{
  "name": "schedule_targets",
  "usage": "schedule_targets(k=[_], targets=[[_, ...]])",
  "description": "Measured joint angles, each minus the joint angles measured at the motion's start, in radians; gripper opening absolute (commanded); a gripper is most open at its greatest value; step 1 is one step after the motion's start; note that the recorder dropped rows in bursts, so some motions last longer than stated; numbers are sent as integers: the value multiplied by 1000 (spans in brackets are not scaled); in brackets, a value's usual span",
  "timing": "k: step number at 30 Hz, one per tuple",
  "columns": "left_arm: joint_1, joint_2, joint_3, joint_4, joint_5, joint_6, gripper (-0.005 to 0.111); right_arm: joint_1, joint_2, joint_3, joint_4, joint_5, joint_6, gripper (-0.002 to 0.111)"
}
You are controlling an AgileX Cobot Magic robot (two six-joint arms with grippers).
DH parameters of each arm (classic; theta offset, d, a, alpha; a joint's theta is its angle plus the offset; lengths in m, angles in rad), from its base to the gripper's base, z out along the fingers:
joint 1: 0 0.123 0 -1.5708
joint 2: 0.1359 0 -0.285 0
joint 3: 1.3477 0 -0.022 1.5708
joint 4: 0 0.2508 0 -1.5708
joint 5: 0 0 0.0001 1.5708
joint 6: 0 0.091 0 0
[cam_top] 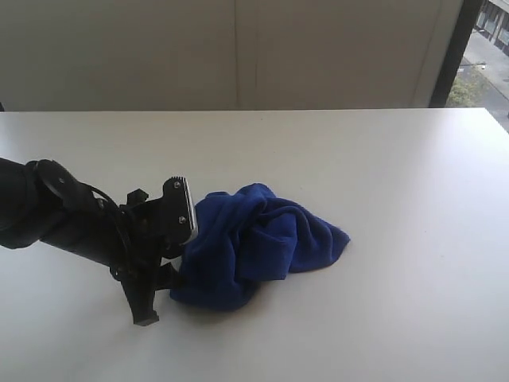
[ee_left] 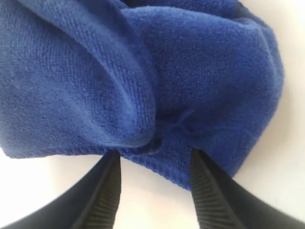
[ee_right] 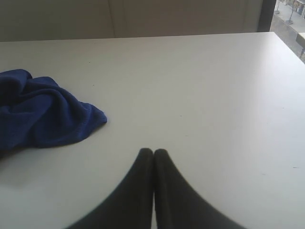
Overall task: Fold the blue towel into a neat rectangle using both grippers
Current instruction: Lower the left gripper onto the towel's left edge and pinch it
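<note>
The blue towel [cam_top: 254,239] lies crumpled in a loose heap on the white table [cam_top: 398,167], a little left of centre. My left gripper [cam_top: 167,270] reaches in from the left and sits at the heap's left edge. The left wrist view shows it open [ee_left: 153,157], its ribbed fingers [ee_left: 107,191] spread apart, with their tips at the hem of the blue towel [ee_left: 143,71] and bare table between them. My right gripper [ee_right: 153,151] is shut and empty above bare table, well off to the side of the blue towel [ee_right: 38,109]. It is out of the exterior view.
The table's far edge [cam_top: 254,111] meets a pale wall [cam_top: 238,48]. A dark window frame [cam_top: 453,48] stands at the back right. The left arm's black links and cables [cam_top: 56,215] lie low over the table's left side.
</note>
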Motion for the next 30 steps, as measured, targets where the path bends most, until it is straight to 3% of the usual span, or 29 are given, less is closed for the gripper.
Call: schedule_targets(k=[11, 24, 30], targets=[[-42, 0, -23, 0, -76, 0, 51, 0, 0, 0, 0, 0, 2, 0], [-42, 40, -60, -26, -47, 2, 51, 0, 0, 0, 0, 0, 2, 0], [-42, 81, -60, -30, -58, -5, 40, 0, 0, 0, 0, 0, 2, 0]])
